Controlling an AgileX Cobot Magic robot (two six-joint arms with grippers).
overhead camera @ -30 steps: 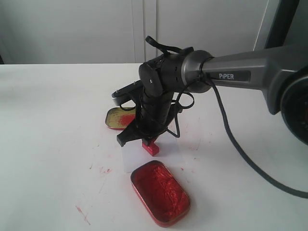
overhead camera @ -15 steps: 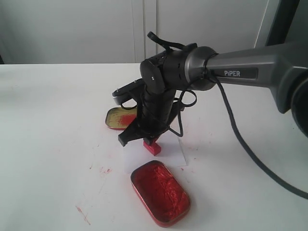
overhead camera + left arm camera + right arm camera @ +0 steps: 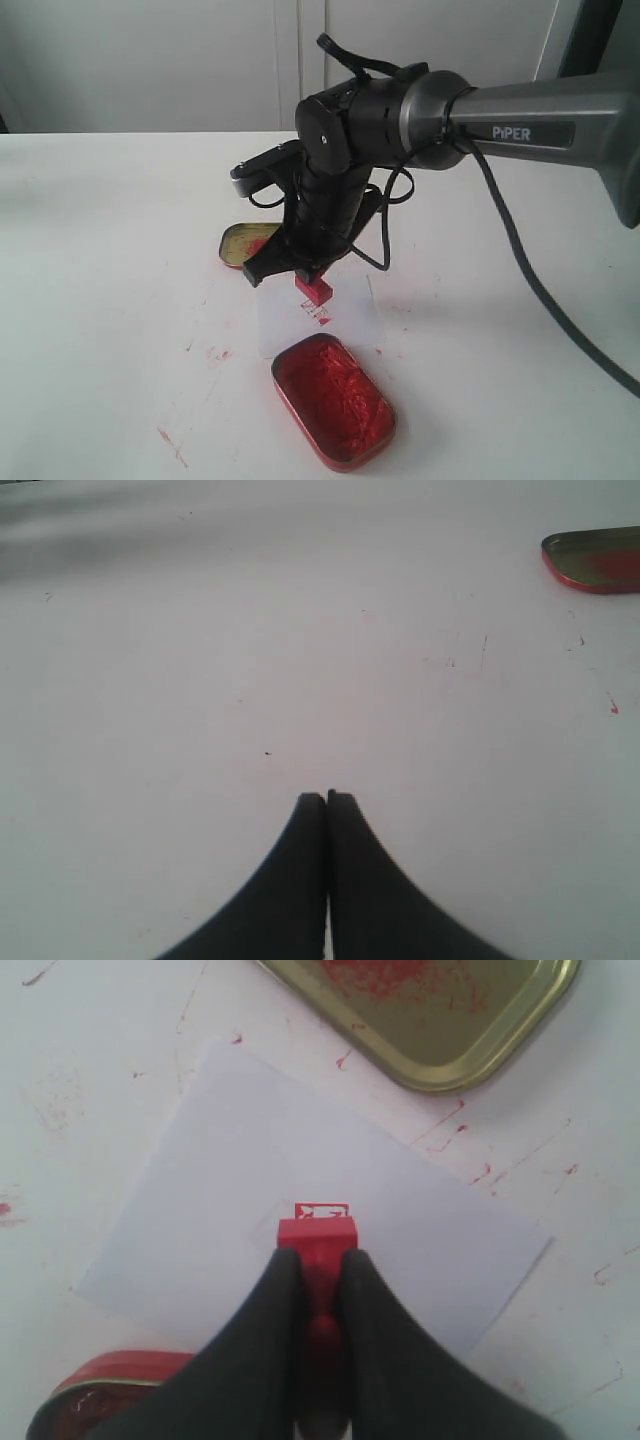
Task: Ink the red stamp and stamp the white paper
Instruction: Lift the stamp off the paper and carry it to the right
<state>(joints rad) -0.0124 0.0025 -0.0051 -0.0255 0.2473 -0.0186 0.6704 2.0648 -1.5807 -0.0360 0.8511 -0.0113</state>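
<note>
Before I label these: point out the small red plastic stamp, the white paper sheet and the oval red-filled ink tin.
red stamp (image 3: 317, 1233): right wrist view, square base.
white paper (image 3: 220, 1160): right wrist view, bare part.
ink tin (image 3: 335, 400): exterior view, red middle.

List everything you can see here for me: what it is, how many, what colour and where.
red stamp: one, bright red, held over the paper
white paper: one sheet, white, between the two tins
stamped mark: one, red, on the paper by the stamp
ink tin: one, oval, filled with red, nearest the exterior camera
tin lid: one, gold with a red smear, behind the paper
ink specks: several, red, scattered on the table
table: one, white, under everything
cable: one, black, hanging from the right arm
right gripper: one, black, shut on the red stamp
left gripper: one, black, shut, empty, over bare table
</note>
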